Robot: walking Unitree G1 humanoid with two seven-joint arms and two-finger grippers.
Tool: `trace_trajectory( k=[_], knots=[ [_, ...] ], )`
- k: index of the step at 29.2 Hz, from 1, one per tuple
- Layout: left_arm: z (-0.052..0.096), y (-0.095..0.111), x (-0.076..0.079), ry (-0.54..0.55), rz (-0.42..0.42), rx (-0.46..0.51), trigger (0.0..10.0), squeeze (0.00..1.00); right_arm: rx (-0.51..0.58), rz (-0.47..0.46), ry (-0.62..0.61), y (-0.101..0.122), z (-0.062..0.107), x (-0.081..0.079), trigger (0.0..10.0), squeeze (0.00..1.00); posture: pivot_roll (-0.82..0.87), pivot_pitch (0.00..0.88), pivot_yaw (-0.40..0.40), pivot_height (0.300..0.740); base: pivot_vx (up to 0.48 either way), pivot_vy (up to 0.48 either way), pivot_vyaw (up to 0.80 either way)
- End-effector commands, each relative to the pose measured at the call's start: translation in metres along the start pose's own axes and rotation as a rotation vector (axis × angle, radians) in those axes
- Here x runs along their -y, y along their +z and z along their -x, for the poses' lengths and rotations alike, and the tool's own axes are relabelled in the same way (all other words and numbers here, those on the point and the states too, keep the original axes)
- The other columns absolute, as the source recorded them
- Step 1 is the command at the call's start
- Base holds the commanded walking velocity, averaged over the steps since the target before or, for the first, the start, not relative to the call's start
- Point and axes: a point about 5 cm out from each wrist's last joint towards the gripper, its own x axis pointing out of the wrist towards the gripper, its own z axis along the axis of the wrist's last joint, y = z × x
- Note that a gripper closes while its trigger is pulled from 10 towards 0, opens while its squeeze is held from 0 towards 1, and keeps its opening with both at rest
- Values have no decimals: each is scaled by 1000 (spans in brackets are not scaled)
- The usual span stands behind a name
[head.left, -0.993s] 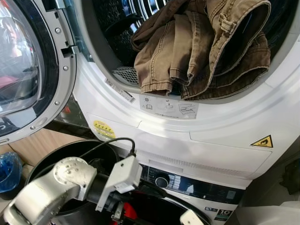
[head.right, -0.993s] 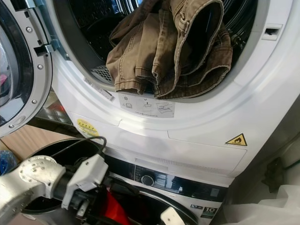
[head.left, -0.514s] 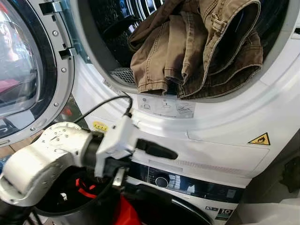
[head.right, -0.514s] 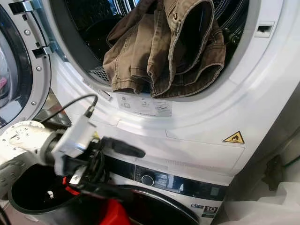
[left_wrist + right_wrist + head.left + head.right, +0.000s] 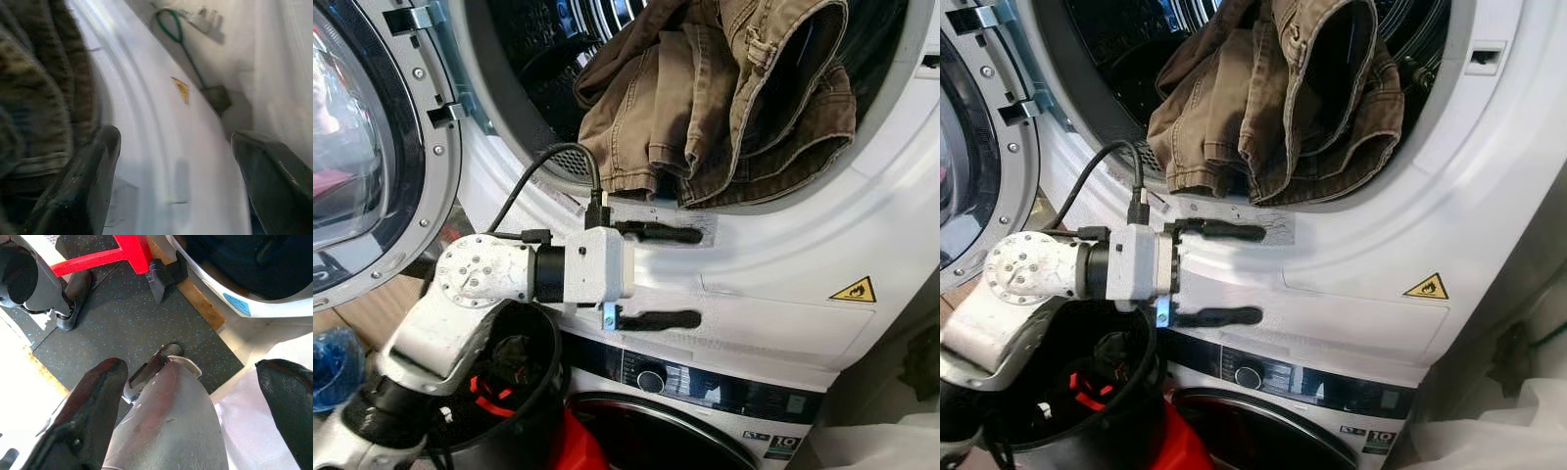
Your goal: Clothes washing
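Left gripper has risen, fingers wide, under brown trousers; right wrist sees floor.

**Inspector:** Your left arm is silver-white, with a round joint cap dotted with small screw holes. A black collar joins it to a white boxy wrist housing.

**Operator:** And the cabling?

**Inspector:** You have a black cable looping up from the arm and plugging into the top of that housing. A small metal bracket sits at its lower edge.

**Operator:** The pincers?

**Inspector:** Your left pincer carries two long black fingers with rounded tips. Your right pincer has the same matte black, blunt-tipped fingers. Between them your silver-grey leg shows, ending in a dark foot.
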Motion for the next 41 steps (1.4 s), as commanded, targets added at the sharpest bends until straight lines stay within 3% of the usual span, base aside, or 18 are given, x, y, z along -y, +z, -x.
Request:
trace_trajectory(
  k=[1, 6, 11, 14, 17, 24, 25, 27, 30, 36, 37, 40, 41],
  knots=[
    [5, -2, -17, 61, -97, -16, 10000, 0, -36, 0, 36, -11, -1, -13, 10000, 0, -5, 19, 114, 740, 0, 0, 0],
    [6, -15, -41, 105, -141, -37, 10000, 0, -35, 5, 47, -12, -1, -16, 10000, 0, -27, 35, 114, 740, 0, 0, 0],
    [4, -22, -52, 122, -134, -35, 10000, 0, -39, 7, 49, -15, -1, -17, 10000, 0, -37, 43, 115, 740, 0, 0, 0],
    [-6, -24, -73, 191, -131, 50, 10000, 0, -54, 12, 51, -22, 0, -19, 10000, 0, -45, 60, 113, 740, 0, 0, 0],
    [-14, -21, -84, 221, -125, 93, 10000, 0, -61, 20, 55, -25, 0, -21, 10000, 0, -52, 65, 114, 740, 0, 0, 0],
    [-29, -10, -112, 300, -15, 218, 10000, 0, -63, 23, 51, -28, 0, -23, 10000, 0, -75, 78, 122, 740, 0, 0, 0],
    [-31, -8, -126, 383, 0, 230, 10000, 0, -62, 14, 42, -29, 0, -24, 10000, 0, -83, 82, 125, 740, 0, 0, 0],
    [-29, -9, -135, 447, 4, 222, 10000, 0, -62, 7, 37, -30, 0, -25, 10000, 0, -93, 87, 128, 740, 0, 0, 0],
    [-18, -14, -150, 555, 85, 179, 10000, 0, -66, 7, 49, -33, 1, -27, 10000, 0, -108, 92, 133, 740, 0, 0, 0],
    [-16, -26, -146, 525, 153, 128, 10000, 0, -77, 3, 47, -38, 1, -28, 10000, 0, -111, 84, 138, 740, 0, 0, 0],
    [-14, -31, -146, 542, 152, 81, 10000, 0, -79, 4, 48, -39, 1, -29, 10000, 0, -114, 78, 139, 740, 0, 0, 0],
    [7, -41, -158, 799, 271, 54, 10000, 0, -81, 3, 47, -41, 1, -29, 10000, 0, -115, 68, 139, 740, 0, 0, 0],
    [7, -41, -158, 799, 271, 54, 10000, 0, -81, 3, 47, -41, 1, -29, 10000, 0, -115, 68, 139, 740, 0, 0, 0]
  ],
)
